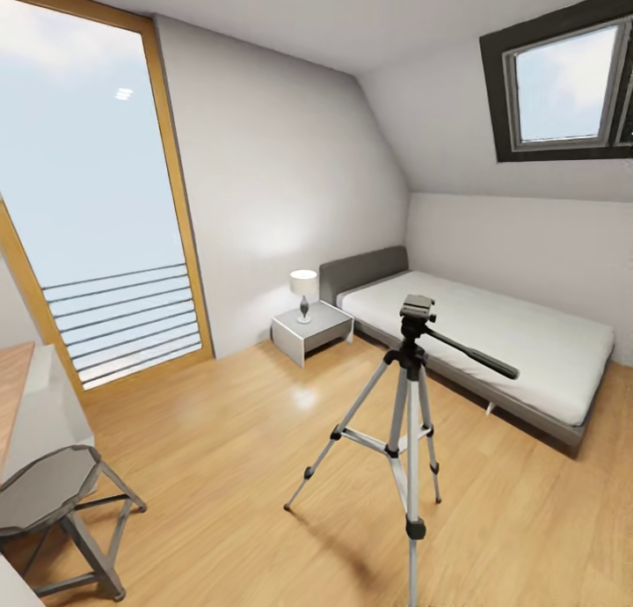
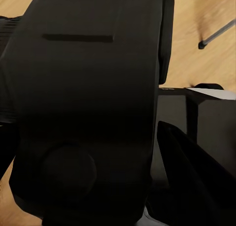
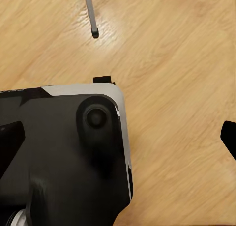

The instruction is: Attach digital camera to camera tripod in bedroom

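**Tripod stands in open floor, bed close behind**

Here is the bedroom, and the tall silver-legged camera tripod (image 1: 409, 413) stands upright out on the light wood plank floor (image 1: 220, 449), its three thin telescoping legs splayed, black joints and feet planted. The grey-black head plate (image 1: 417, 308) sits bare on top, and the long black pan handle (image 1: 470, 354) slants out toward the low grey bed with its smooth white mattress (image 1: 492, 334). Bed and tripod are near each other; the floor on the tripod's window side is wide open.

A white boxy nightstand (image 1: 312, 330) sits beside the headboard, carrying a small lamp with a white shade (image 1: 304, 292). A wood-framed floor-to-ceiling window (image 1: 97, 202) fills the far left wall, with horizontal rails across its lower part. A dark-framed skylight (image 1: 563, 84) is set in the white sloped ceiling. Near left, a grey angular stool (image 1: 57, 510) stands beside a wood-topped desk edge (image 1: 10, 387).

The right wrist view looks down on glossy planks and one black-tipped tripod foot (image 3: 94, 33). Dark robot bodywork crowds the right wrist view, and the black digital camera fills most of the left one; whether either gripper is released or clenched, I cannot tell.
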`<state>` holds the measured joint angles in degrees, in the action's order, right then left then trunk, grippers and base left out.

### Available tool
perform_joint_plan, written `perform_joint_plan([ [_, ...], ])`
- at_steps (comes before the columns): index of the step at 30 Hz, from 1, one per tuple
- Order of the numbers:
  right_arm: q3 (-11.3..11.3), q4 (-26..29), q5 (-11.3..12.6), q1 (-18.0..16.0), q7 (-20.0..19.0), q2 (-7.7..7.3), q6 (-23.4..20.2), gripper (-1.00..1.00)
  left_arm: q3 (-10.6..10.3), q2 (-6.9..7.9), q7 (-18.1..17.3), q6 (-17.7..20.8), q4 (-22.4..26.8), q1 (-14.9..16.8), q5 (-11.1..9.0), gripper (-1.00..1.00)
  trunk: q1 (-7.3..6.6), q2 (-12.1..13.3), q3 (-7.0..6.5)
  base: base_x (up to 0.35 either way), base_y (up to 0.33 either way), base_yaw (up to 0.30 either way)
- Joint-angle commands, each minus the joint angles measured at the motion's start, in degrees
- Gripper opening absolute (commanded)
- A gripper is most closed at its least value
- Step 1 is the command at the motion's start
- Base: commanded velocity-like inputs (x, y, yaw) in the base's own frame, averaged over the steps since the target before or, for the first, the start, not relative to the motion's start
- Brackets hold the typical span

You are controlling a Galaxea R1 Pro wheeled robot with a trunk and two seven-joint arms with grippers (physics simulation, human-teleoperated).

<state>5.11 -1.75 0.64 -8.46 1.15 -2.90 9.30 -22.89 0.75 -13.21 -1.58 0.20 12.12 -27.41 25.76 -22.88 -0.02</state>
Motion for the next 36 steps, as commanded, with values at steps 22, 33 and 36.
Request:
perform_joint_plan([
  [22, 0.4, -0.2, 0.1, -0.1, 0.0, -0.01, 0.4, 1.0, -0.5, 0.12, -0.2, -0.2, -0.1, 0.0, -2.7, -1.0, 0.02, 0.0, 0.02, 0.0, 0.0, -0.155],
  [33, 0.4, -0.2, 0.1, -0.1, 0.0, -0.09, 0.4, 1.0, -0.5, 0.13, -0.2, -0.2, -0.1, 0.0, -3.2, -1.0, 0.02, 0.0, 0.02, 0.0, 0.0, -0.156],
  [36, 0.4, -0.2, 0.1, -0.1, 0.0, -0.09, 0.4, 1.0, -0.5, 0.13, -0.2, -0.2, -0.1, 0.0, -3.2, -1.0, 0.02, 0.0, 0.02, 0.0, 0.0, -0.156],
])
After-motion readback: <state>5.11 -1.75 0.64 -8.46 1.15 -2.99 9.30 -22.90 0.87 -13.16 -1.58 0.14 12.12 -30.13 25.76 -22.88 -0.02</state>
